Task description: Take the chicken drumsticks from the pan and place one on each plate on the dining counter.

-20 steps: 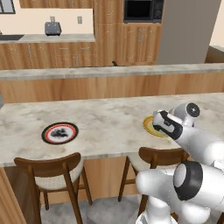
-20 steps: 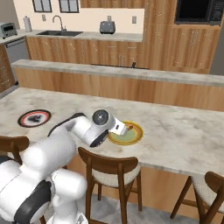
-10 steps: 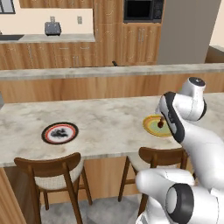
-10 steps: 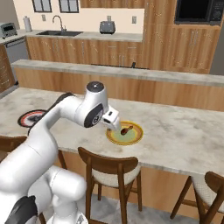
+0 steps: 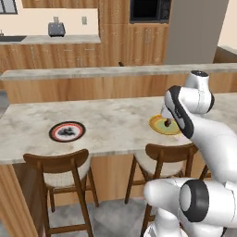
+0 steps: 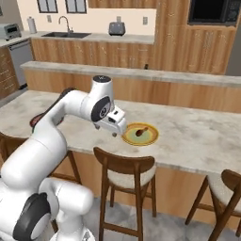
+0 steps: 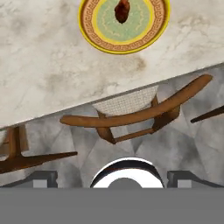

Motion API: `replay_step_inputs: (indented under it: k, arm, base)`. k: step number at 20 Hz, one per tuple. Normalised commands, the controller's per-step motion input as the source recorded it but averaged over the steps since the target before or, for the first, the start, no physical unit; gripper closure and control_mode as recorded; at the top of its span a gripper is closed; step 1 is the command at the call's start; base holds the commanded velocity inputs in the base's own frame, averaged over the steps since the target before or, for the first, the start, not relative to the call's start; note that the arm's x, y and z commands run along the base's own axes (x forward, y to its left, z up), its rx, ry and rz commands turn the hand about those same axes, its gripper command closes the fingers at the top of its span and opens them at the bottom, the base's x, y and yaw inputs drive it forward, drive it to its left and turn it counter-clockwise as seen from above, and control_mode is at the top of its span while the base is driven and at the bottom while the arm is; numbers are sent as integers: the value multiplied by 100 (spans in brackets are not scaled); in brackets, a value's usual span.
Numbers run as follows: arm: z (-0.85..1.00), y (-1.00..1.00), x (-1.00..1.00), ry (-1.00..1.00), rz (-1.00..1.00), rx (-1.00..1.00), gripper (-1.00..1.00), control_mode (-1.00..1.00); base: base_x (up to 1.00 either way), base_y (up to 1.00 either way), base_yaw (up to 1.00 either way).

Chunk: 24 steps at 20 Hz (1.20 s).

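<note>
Up and back we've pulled the gripper, jaws wide apart and empty; one drumstick sits on our yellow plate.

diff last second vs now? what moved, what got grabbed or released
The gripper has lifted off the yellow plate and pulled back toward the robot's side of the dining counter; it is open and empty. The chicken drumstick it hovered over now lies released on that plate. Unchanged: the red-rimmed plate with its dark centre, the stools and the base.
</note>
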Motion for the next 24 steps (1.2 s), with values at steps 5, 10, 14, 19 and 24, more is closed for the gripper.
replay_step_inputs:
  k: [5,10,14,19,24]
  arm:
    - [0,0,0,0,0,0,-100,100]
    - [0,0,0,0,0,0,-100,100]
    - [0,0,0,0,0,0,-100,100]
    - [0,0,0,0,0,0,-100,100]
    - [0,0,0,0,0,0,-100,100]
  base:
    - [-24,93,0]
    - [19,100,-1]
    - [19,100,-1]
    - [44,100,-8]
    - [53,100,-15]
